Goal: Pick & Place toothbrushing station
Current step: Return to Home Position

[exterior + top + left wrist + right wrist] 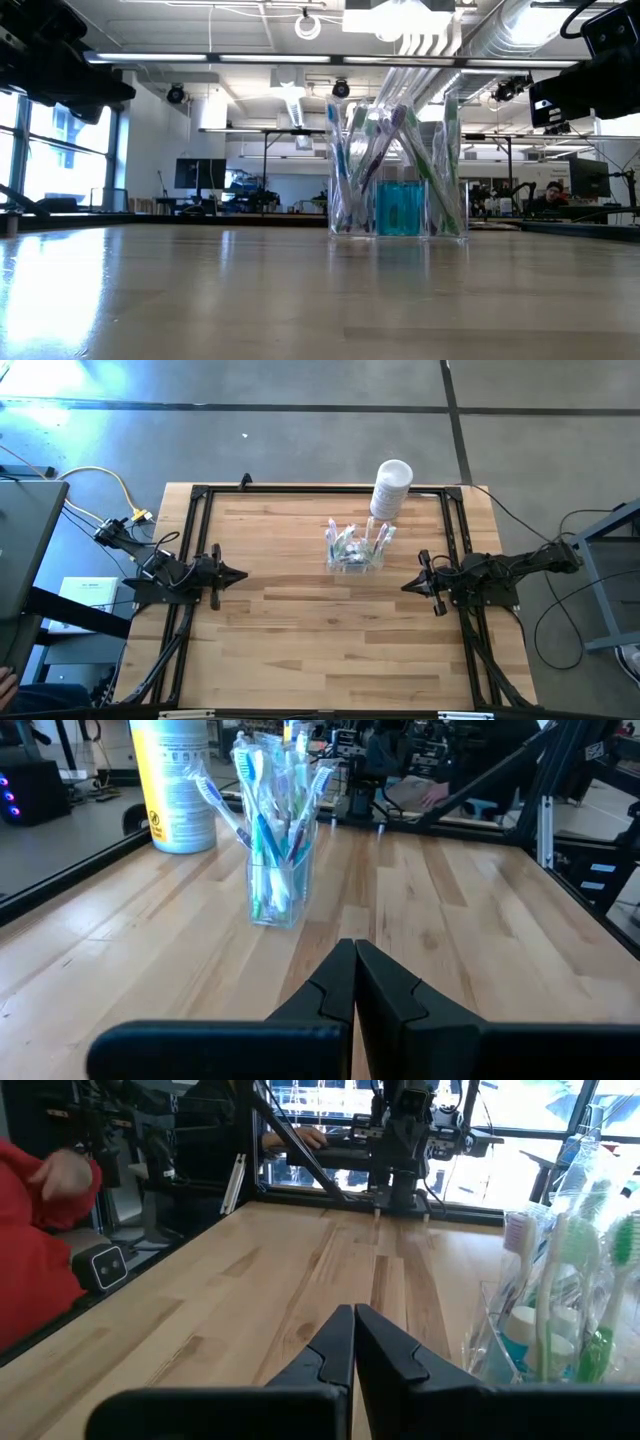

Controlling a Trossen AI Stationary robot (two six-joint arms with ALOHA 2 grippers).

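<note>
- We see the toothbrushing station (pixel 354 550) upright on the desk (pixel 330 640), toothbrushes (pixel 385 150) inside (heads up, leaning).
- Left tool (pixel 241 574) and right tool (pixel 406 586): both closed.

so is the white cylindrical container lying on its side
No, the white container stands upright on the wooden table near the clear plastic holder.

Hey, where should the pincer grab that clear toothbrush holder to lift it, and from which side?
Probably its flat lower walls, coming in level from the side. The clear holder stands upright with toothbrushes fanning out of its top, blocking a top-down approach. The white container stands by its far side, so the right pincer could come from its own side.
</note>
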